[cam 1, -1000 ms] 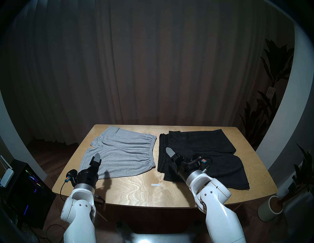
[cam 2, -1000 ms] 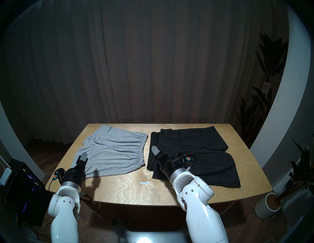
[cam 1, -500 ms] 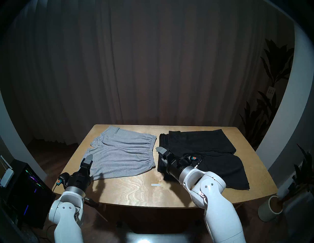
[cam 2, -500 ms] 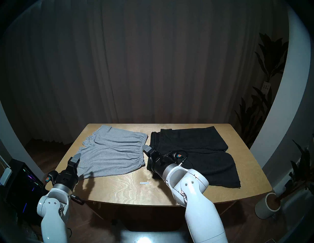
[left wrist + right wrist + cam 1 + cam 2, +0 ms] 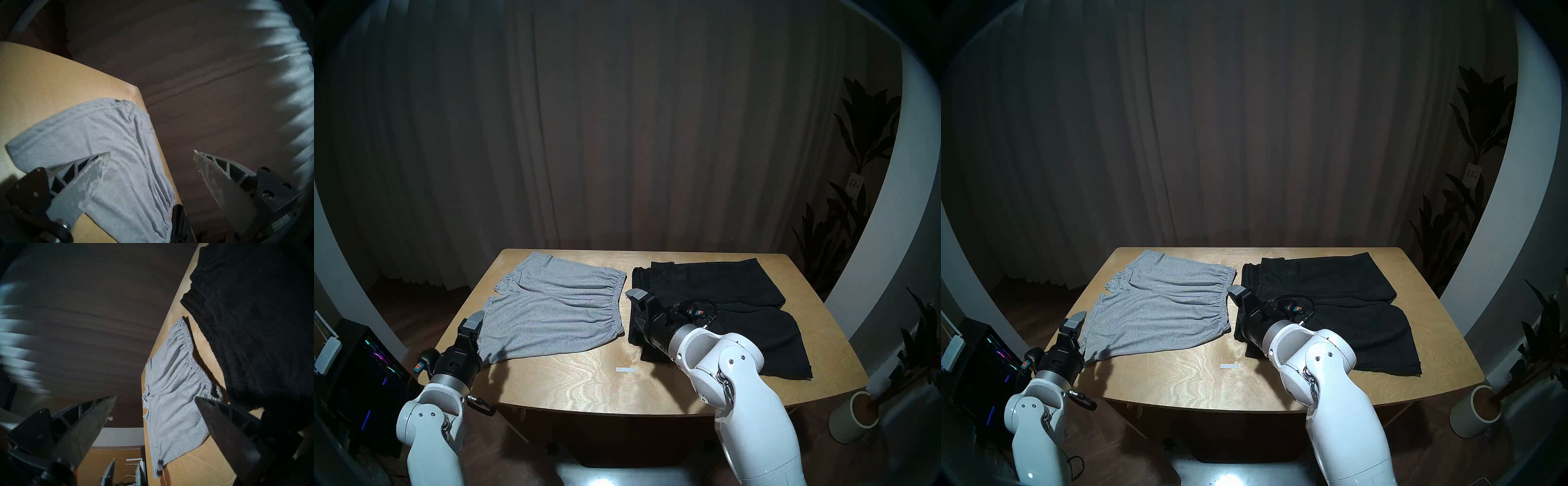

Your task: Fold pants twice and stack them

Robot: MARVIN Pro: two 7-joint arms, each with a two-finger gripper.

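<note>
The grey shorts [image 5: 556,312] lie flat on the table's [image 5: 585,380] left half, the black shorts [image 5: 738,305] on its right; the left gripper [image 5: 151,154] and the right gripper [image 5: 156,399] hover with jaws spread wide, holding nothing.

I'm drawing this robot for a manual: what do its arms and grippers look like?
Both arms are glossy white rounded shells with silver wrist rings and black gripper bases. The left gripper and right gripper each have two grey, triangular, lattice-ribbed fingers. A black cable with an orange-and-teal tag runs at each wrist.
</note>
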